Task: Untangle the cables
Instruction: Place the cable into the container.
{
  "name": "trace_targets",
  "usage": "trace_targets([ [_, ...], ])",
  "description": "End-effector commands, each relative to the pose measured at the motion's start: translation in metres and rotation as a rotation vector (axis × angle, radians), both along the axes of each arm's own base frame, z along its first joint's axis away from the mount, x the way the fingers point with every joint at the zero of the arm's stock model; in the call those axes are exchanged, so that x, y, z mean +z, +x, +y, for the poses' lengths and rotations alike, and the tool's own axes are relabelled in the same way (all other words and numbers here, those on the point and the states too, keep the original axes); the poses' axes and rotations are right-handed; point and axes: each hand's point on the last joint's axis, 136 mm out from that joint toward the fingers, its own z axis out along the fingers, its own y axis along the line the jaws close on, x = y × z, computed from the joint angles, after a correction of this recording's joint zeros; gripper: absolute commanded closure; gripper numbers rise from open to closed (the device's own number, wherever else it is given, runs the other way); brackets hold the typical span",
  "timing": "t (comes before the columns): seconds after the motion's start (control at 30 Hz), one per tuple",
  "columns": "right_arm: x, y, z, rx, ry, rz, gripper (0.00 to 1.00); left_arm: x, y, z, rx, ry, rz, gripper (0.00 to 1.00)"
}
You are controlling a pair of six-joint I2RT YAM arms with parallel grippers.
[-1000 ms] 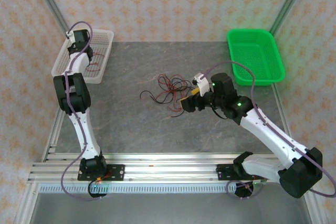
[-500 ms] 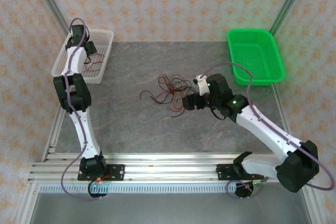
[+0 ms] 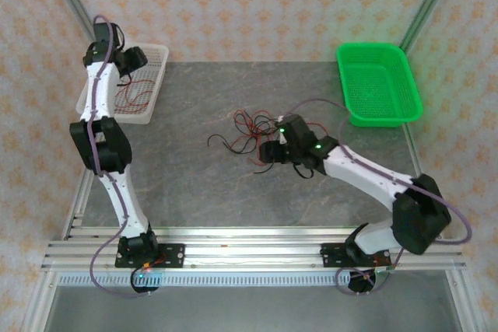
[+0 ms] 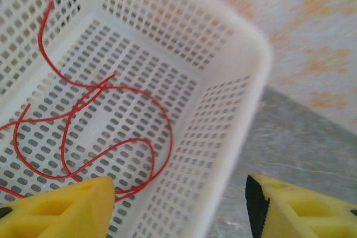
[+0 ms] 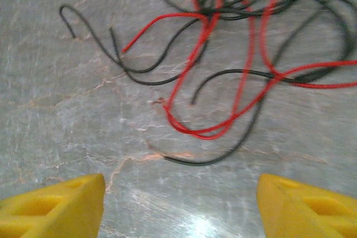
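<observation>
Right gripper (image 5: 178,207), jaws wide and empty, hovers by the tangled cables (image 5: 215,10) on the table (image 5: 50,137): best pinch one free end. Left gripper (image 4: 178,204) gapes, empty, over the white basket (image 4: 223,115) holding a red wire (image 4: 167,126).

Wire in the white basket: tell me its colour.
Red. The wire shows best in the left wrist view.

White slotted basket (image 3: 158,64) sits at the far-left corner of the worktop (image 3: 202,192), long side running front to back. Green mesh basket (image 3: 379,83) is at the far-right corner, well apart from the white one. Worktop is grey, stone-look, with pale veins. Extruded aluminium rail (image 3: 249,253) runs along the near edge. Walls (image 3: 257,5) carry beige wallpaper with an orange floral pattern. Grey metal posts (image 3: 428,1) stand at both back corners.
</observation>
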Motion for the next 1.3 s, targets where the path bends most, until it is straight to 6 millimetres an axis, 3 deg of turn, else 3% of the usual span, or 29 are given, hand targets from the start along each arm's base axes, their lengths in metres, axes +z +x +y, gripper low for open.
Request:
trace_targets([
  [0.0, 0.015, 0.011, 0.032, 0.115, -0.055, -0.095, 0.28, 0.056, -0.017, -0.021, -0.037, -0.011, -0.084, 0.35],
  [0.17, -0.003, 0.017, 0.066, 0.328, -0.234, -0.125, 0.28, 0.076, -0.022, -0.047, -0.103, 0.001, -0.110, 0.35],
  [0.33, -0.022, 0.042, 0.098, 0.420, -0.286, -0.127, 0.28, 0.088, -0.014, -0.085, -0.217, -0.006, -0.157, 0.33],
  [0.53, -0.056, 0.070, 0.131, 0.451, -0.312, -0.088, 0.32, 0.098, -0.004, -0.113, -0.308, -0.001, -0.183, 0.33],
  [0.7, -0.077, 0.086, 0.142, 0.425, -0.332, -0.065, 0.42, 0.111, -0.004, -0.130, -0.377, 0.015, -0.222, 0.33],
  [0.77, -0.079, 0.092, 0.144, 0.404, -0.339, -0.072, 0.52, 0.121, -0.005, -0.143, -0.420, 0.010, -0.258, 0.33],
  [0.97, -0.070, 0.103, 0.145, 0.342, -0.318, -0.107, 0.97, 0.156, -0.011, -0.194, -0.604, 0.026, -0.386, 0.33],
  [1.1, -0.053, 0.103, 0.147, 0.320, -0.278, -0.130, 1.00, 0.175, -0.013, -0.225, -0.679, 0.104, -0.448, 0.31],
  [1.27, -0.024, 0.103, 0.144, 0.287, -0.235, -0.166, 1.00, 0.183, -0.010, -0.282, -0.777, 0.200, -0.481, 0.30],
])
